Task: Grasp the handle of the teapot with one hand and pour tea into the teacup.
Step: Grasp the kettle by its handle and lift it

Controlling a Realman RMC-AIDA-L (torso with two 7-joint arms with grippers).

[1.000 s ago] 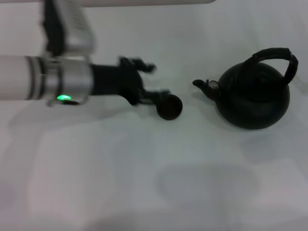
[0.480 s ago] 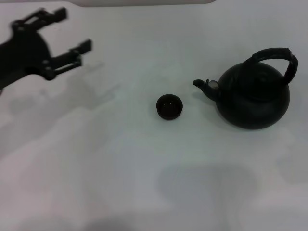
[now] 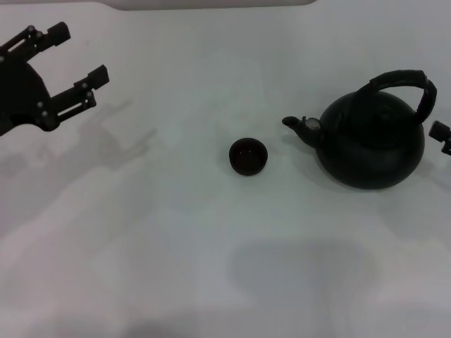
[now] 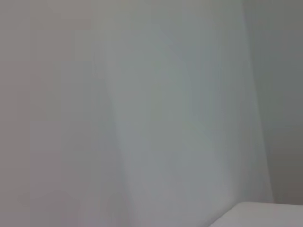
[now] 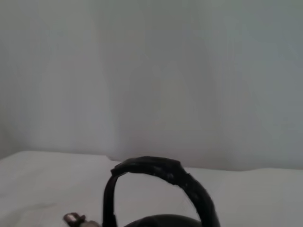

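The round black teapot (image 3: 372, 144) stands at the right of the white table, its grey-capped spout (image 3: 301, 126) pointing left toward the small black teacup (image 3: 248, 155) at the middle. The black arched handle (image 3: 403, 81) spans its top; it also shows in the right wrist view (image 5: 161, 172). My left gripper (image 3: 76, 55) is open and empty at the far left, well away from the cup. Only a tip of my right gripper (image 3: 441, 134) shows at the right edge, beside the teapot.
The white table (image 3: 211, 246) spreads around the cup and teapot. A pale wall or curtain (image 4: 142, 104) fills the left wrist view.
My left gripper has drawn back from the teacup to the far left. A tip of my right gripper has come in at the right edge.
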